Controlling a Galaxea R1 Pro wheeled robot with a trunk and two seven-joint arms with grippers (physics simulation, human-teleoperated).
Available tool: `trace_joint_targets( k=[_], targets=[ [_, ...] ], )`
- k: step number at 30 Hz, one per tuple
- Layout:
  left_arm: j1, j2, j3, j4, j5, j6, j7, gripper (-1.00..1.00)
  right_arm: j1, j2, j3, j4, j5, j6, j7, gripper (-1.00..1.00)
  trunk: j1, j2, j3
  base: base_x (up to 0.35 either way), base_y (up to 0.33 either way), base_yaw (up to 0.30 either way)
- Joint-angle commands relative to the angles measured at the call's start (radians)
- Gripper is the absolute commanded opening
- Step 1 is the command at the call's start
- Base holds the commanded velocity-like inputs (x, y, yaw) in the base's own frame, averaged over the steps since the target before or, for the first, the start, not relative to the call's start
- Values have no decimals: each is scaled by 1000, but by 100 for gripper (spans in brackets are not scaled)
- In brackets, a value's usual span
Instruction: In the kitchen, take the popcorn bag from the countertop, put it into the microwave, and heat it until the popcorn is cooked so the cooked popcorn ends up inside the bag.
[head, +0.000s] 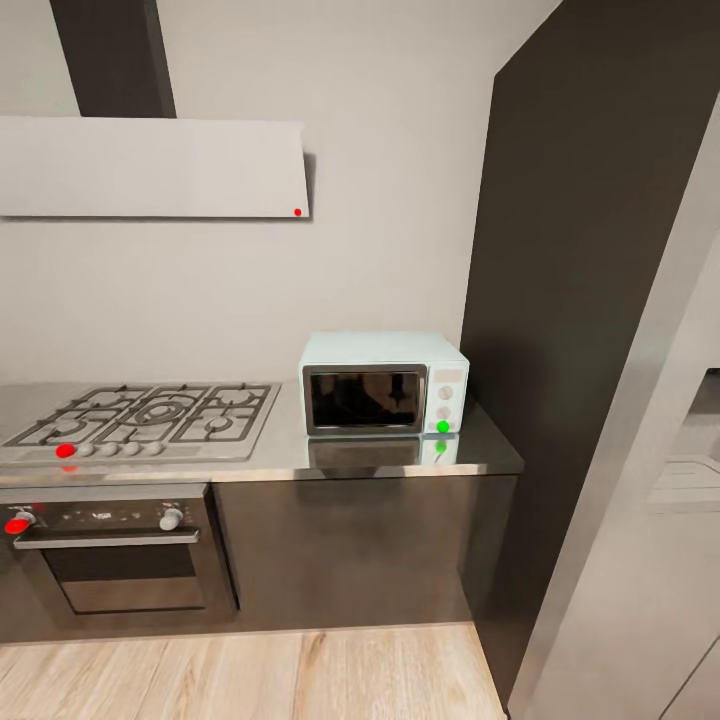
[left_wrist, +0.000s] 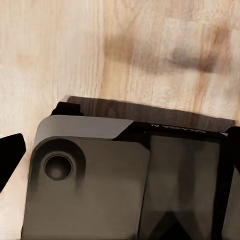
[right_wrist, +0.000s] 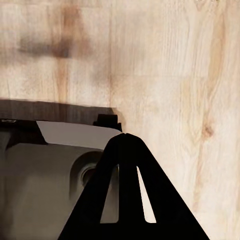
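Ahead of me on the counter (head: 400, 462) stands one microwave (head: 384, 383), door shut, beside one gas hob (head: 150, 417) with one oven (head: 115, 548) beneath. One hood (head: 150, 167) hangs above the hob. No popcorn bag can be made out; the dark glass hides the microwave's inside. A dark tall panel (head: 590, 300) bounds the counter's end. Wood floor (head: 250, 675) lies open before the cabinets. My right hand (right_wrist: 126, 135) hangs over floor, fingertips meeting, holding nothing. My left hand is open; two fingers show, wide apart.
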Motion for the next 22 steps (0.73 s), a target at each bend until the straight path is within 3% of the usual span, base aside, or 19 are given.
trace_joint_targets(
  k=[1, 2, 22],
  targets=[
    [-1, 6, -8, 2, 10, -3, -2, 100, -2, 0, -9, 3, 9, -5, 1, -100, 0, -1, -1, 0, 0, 0],
    [-1, 68, -8, 2, 9, -4, -2, 100, -8, 78, -12, 2, 25, -9, -12, -100, 0, -1, -1, 0, 0, 0],
    [-1, 68, -8, 2, 9, -3, -2, 100, -8, 79, -12, 2, 26, -9, -12, -100, 0, -1, -1, 0, 0, 0]
  ],
)
